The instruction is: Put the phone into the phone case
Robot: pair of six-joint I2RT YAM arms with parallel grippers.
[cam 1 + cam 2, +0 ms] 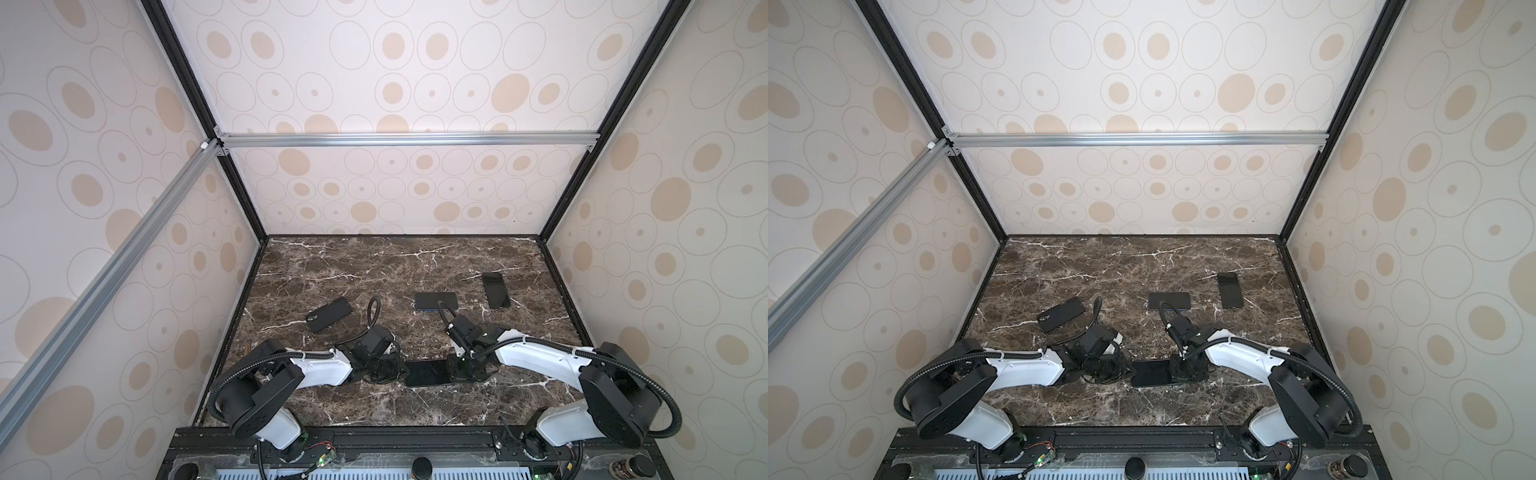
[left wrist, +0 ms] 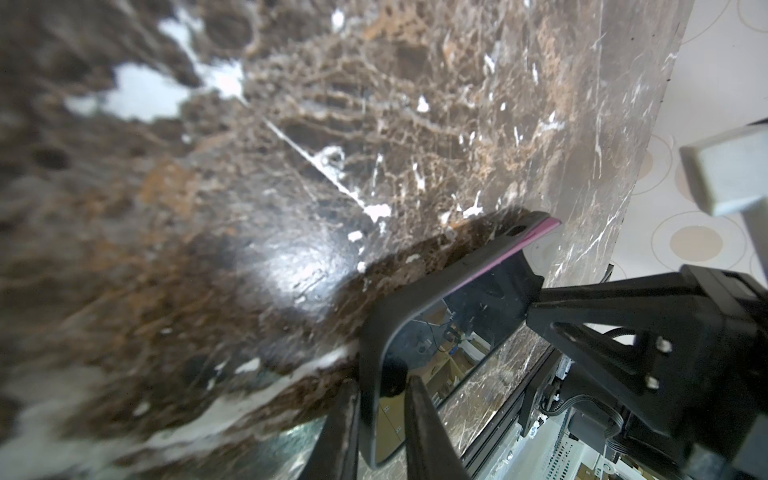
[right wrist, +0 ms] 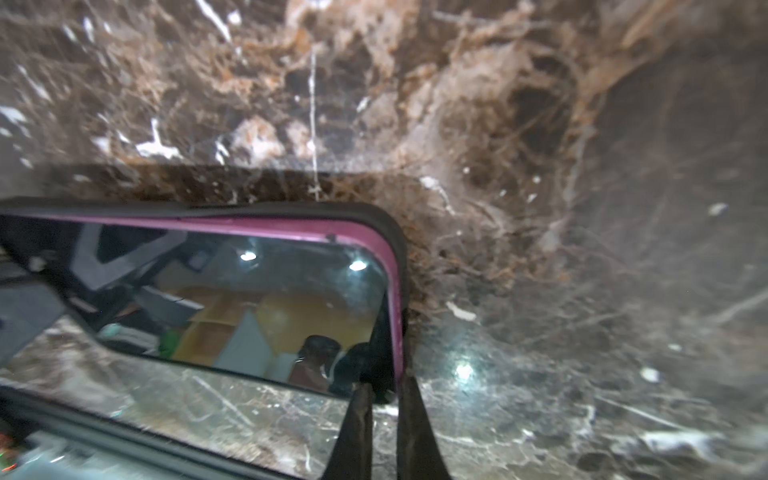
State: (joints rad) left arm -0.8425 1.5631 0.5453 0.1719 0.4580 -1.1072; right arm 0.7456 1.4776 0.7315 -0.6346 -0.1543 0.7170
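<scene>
Near the table (image 1: 374, 266) front, left gripper (image 2: 382, 388), jaws nearly closed, pinches the case (image 2: 399, 307) end; right gripper (image 3: 386, 384) likewise nips the phone (image 3: 249, 299) (pink rim showing) lying in it. Another handset (image 1: 436, 300) lies beyond.

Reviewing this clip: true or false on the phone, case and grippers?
1. The left gripper and right gripper each clamp one end of the magenta-edged phone with the black phone case around it. True.
2. That phone faces screen-down. False: its glossy screen faces up.
3. Three other dark flat devices lie farther back on the brown marble table. True.
4. The right gripper is wide open. False: it is shut on the phone.
</scene>
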